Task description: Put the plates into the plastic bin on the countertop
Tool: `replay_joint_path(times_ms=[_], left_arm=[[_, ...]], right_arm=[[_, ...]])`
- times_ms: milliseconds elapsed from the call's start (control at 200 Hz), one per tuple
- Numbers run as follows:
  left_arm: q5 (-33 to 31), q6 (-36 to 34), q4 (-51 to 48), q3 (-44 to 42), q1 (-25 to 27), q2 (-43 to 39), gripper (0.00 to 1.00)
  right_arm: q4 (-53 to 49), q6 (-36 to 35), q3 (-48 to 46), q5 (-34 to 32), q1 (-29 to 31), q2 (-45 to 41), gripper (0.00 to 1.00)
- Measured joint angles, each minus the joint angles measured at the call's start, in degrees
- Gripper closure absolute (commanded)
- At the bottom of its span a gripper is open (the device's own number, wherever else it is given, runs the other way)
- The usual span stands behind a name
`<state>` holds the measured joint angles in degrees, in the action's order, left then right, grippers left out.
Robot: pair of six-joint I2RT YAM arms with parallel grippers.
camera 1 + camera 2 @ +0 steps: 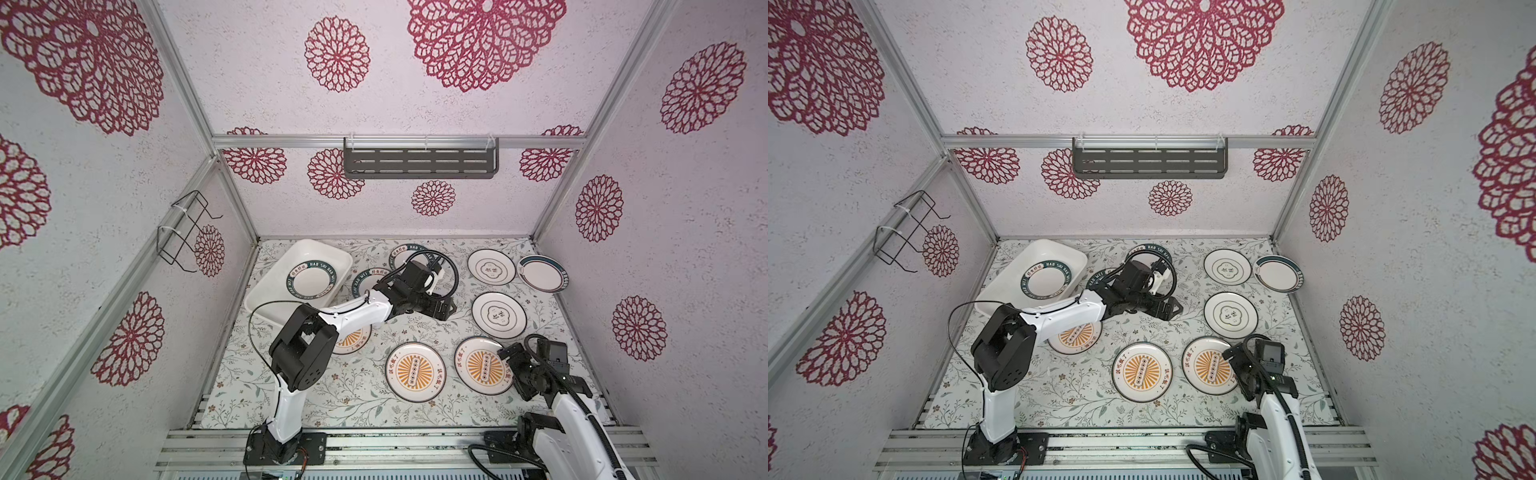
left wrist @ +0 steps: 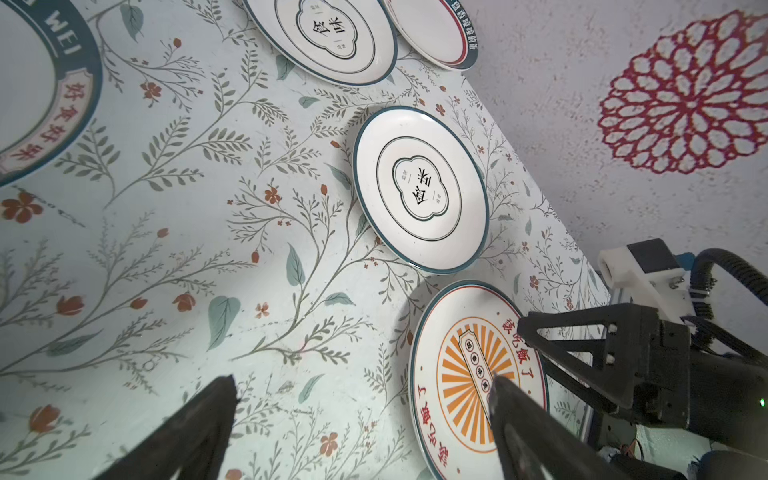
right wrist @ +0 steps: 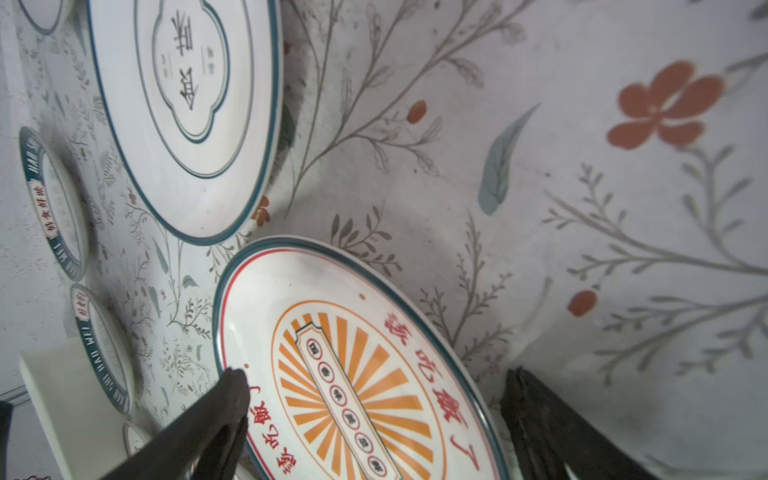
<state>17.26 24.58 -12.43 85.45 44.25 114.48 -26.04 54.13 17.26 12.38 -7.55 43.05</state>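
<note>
One plate (image 1: 311, 280) logged inside plastic bin (image 1: 266, 291); found others flat on countertop (image 1: 353, 386). Found left gripper (image 2: 362, 380) and right gripper (image 3: 376, 374) spread, empty. Judged plates rigid, slippery, breakable; recommended pinching raised rim.

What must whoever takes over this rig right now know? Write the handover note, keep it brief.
The left hand is open and empty over bare countertop, mid-scene.
The right hand is open, straddling the rim of the rightmost sunburst plate; no grip yet.
Done: one teal-lettered plate lies in the plastic bin.
Left: eight plates visible on the countertop, some partly under the left arm. That sunburst plate looks next.
</note>
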Motion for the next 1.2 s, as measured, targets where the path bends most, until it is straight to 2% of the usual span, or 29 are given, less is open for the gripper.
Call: replay_joint_path(times_ms=[220, 550, 991, 1201], left_arm=[[0.04, 0.46, -2.27, 0.02, -1.95, 0.66, 0.03], [1.99, 0.24, -7.69, 0.04, -3.04, 1.92, 0.01], [7.48, -0.57, -12.37, 2.03, -3.48, 5.81, 0.13], [9.25, 1.44, -12.28, 2.45, -5.81, 8.31, 0.21]], right_arm=[[11.43, 2.75, -1.68, 2.86, 2.67, 4.11, 0.02], [29.49, 9.33, -3.78, 2.8, 12.09, 11.89, 0.03], [44.44, 11.93, -1.53, 2.69, 19.08, 23.89, 0.04], [50.27, 13.25, -0.28, 2.62, 21.42, 29.03, 0.04]])
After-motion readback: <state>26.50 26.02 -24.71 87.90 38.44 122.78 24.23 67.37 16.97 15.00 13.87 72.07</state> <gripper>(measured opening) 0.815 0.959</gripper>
